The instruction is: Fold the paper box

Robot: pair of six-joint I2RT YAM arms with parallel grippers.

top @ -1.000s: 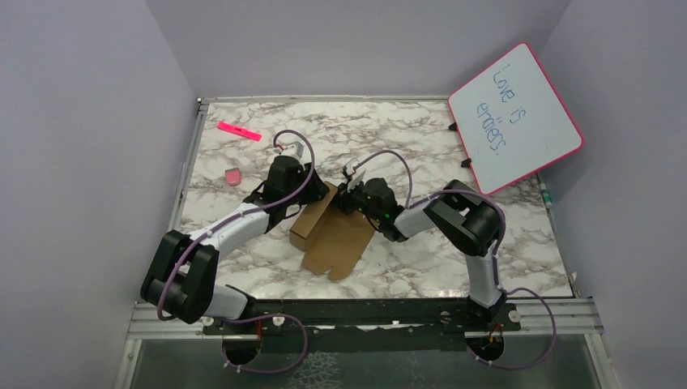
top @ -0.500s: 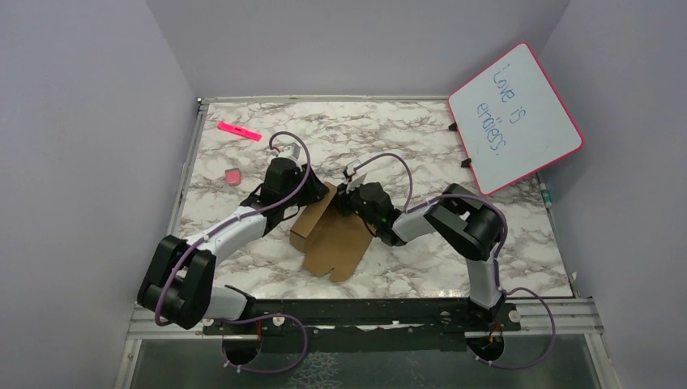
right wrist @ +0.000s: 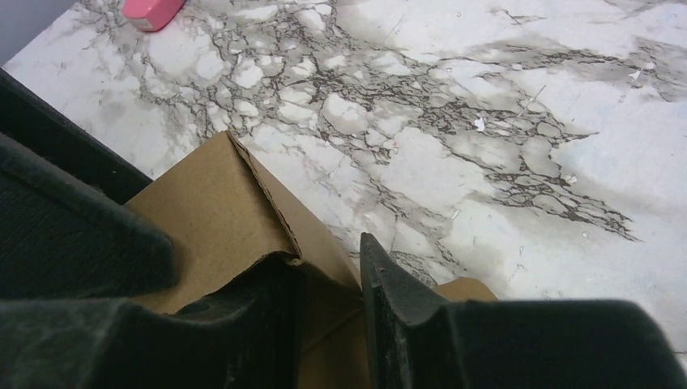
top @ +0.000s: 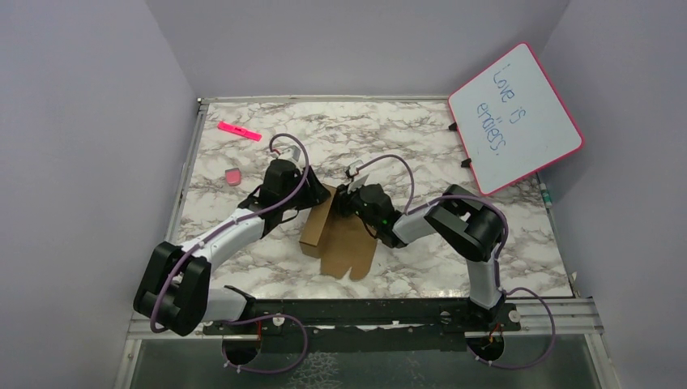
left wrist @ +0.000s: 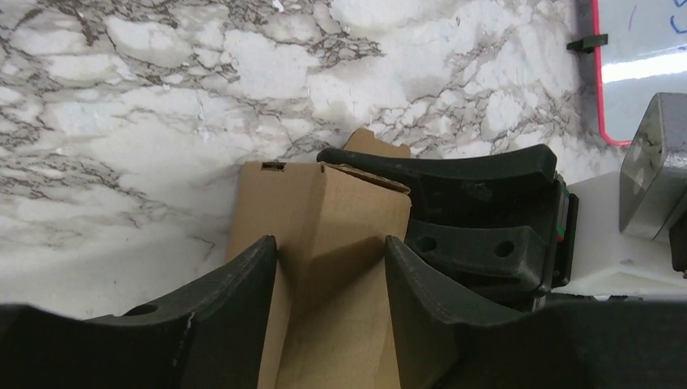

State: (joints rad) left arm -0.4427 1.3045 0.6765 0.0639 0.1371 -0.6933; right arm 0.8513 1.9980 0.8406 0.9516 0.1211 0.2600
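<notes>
The paper box (top: 334, 235) is brown cardboard, partly folded, with a raised section at its left and a flat flap reaching toward the near edge. My left gripper (top: 314, 197) is at its far left end. In the left wrist view its fingers (left wrist: 243, 300) press both sides of the raised cardboard section (left wrist: 340, 235). My right gripper (top: 344, 203) is at the far end, close beside the left one. In the right wrist view its fingers (right wrist: 389, 292) straddle a cardboard wall (right wrist: 235, 211) and open around it.
A pink-framed whiteboard (top: 514, 117) leans at the back right. A pink highlighter (top: 240, 130) and a pink eraser (top: 232, 177) lie at the far left of the marble table (top: 421, 146). The two grippers are almost touching over the box.
The box has turned, and its flat flap has swung toward the right and the near edge. Both grippers stayed at its far end, shifting only slightly.
</notes>
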